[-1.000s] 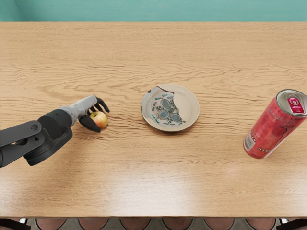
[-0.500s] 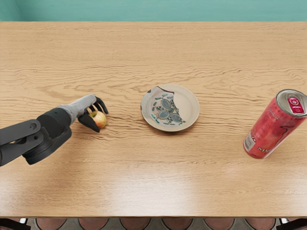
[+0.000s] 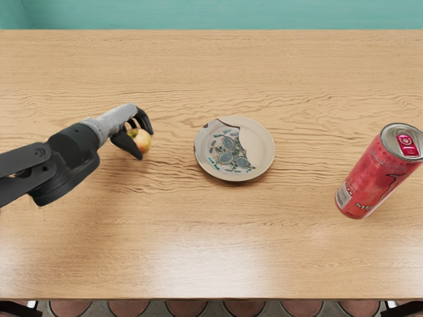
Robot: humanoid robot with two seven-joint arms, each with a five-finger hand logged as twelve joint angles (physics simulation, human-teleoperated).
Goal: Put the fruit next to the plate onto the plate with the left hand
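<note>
A small yellow-red apple is held in my left hand, whose dark fingers curl around it; it is lifted a little off the table, left of the plate. The arm comes in from the picture's left edge. The cream plate with a blue-green pattern and a chipped rim lies at the table's middle, about a hand's width to the right of the apple, with nothing on it. No right arm shows.
A red drinks can stands at the right side of the wooden table, well away from the plate. A teal wall runs along the far edge.
The left hand has closed on the apple and lifted it up and slightly away from where it lay on the table. Plate and can have not moved.
</note>
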